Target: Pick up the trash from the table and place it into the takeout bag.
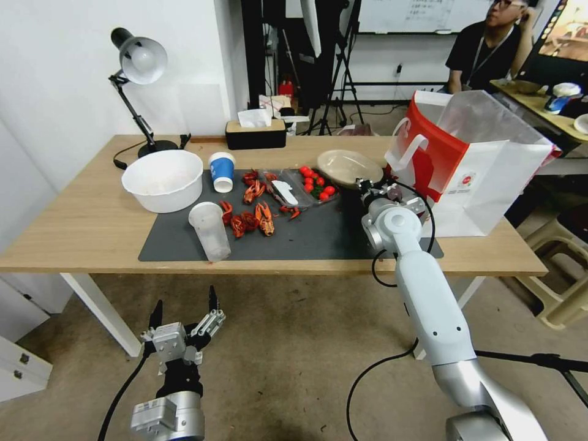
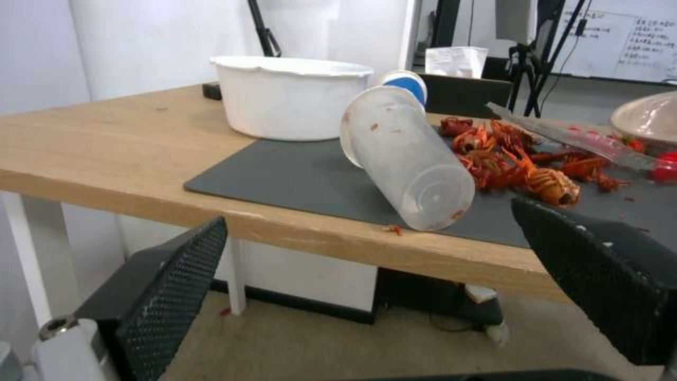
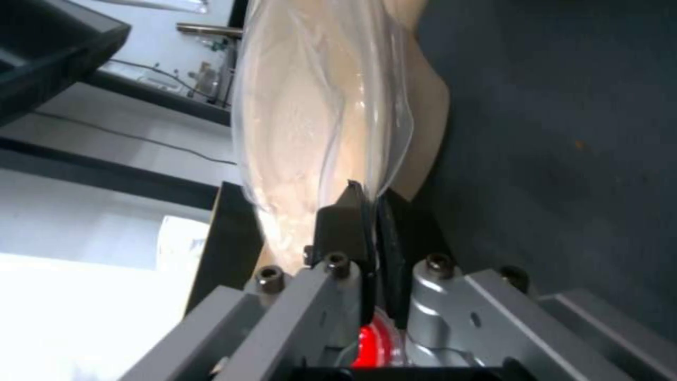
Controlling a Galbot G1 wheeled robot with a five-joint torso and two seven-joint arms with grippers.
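Nearest me, the left gripper (image 1: pixel 184 312) is held out level in front of the table (image 1: pixel 73 233), a little above its front edge, with its two fingers (image 2: pixel 173 275) spread wide and nothing between them.

Just past that edge, on the near part of the grey mat (image 1: pixel 318 236), a clear cup (image 1: pixel 210 231) is lying on its side, its closed base pointing toward the edge. In the left wrist view a red speck is sitting on the wood beside that base. Behind the cup, crayfish shells (image 1: pixel 251 217) are lying scattered on the mat.

To the right, the right arm is reaching over the table, and the right gripper (image 1: pixel 365 185) is sitting at the near rim of the beige bowl (image 1: pixel 348 165). The right wrist view is showing its fingers (image 3: pixel 349 222) pressed together on that thin rim, which seems wrapped in clear film.

Left of the bowl, a clear tray of small tomatoes (image 1: pixel 315 182) is resting on the mat. Farther left are the blue-and-white cup (image 1: pixel 222 171), lying on its side, and a big white tub (image 1: pixel 163 179).

The bag (image 1: pixel 471 165) is standing open at the table's right end, just beside the bowl, red face toward the mat.

At the back, a tissue box (image 1: pixel 255 131) and a desk lamp (image 1: pixel 139 64) are standing.
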